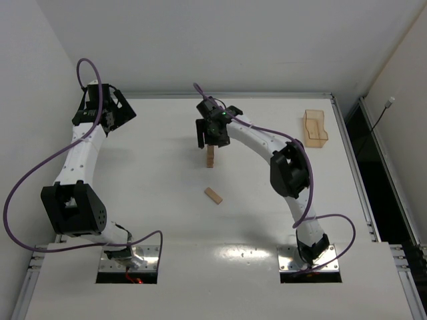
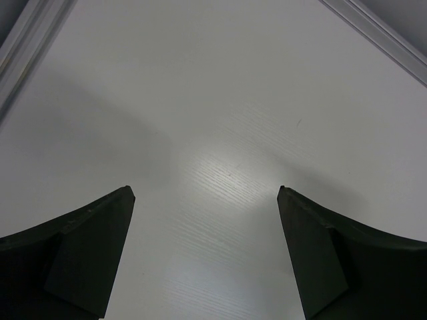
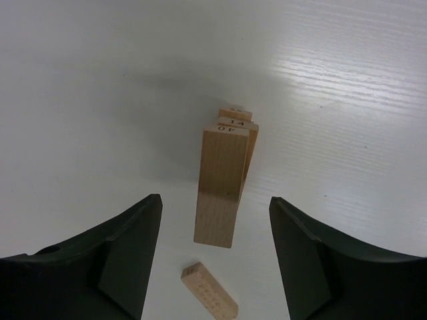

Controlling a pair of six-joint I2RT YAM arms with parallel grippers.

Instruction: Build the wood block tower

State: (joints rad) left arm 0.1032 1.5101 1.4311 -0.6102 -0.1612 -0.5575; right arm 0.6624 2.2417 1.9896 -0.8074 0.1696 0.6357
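The tower [image 1: 210, 158] is a narrow stack of tan wood blocks at the table's middle. In the right wrist view it [image 3: 222, 180] shows from above, its blocks lying flat and nearly aligned. One loose wood block [image 1: 213, 195] lies flat in front of the tower and also shows in the right wrist view [image 3: 209, 299]. My right gripper [image 1: 212, 137] is open and empty just above the tower, its jaws [image 3: 215, 200] standing either side of the top block without touching it. My left gripper [image 1: 119, 110] is open and empty [image 2: 205, 190] over bare table at the far left.
A translucent orange plastic tray [image 1: 315, 128] stands at the far right of the table. A raised metal rim [image 1: 233, 95] runs round the table's edge; it shows in the left wrist view [image 2: 373, 30].
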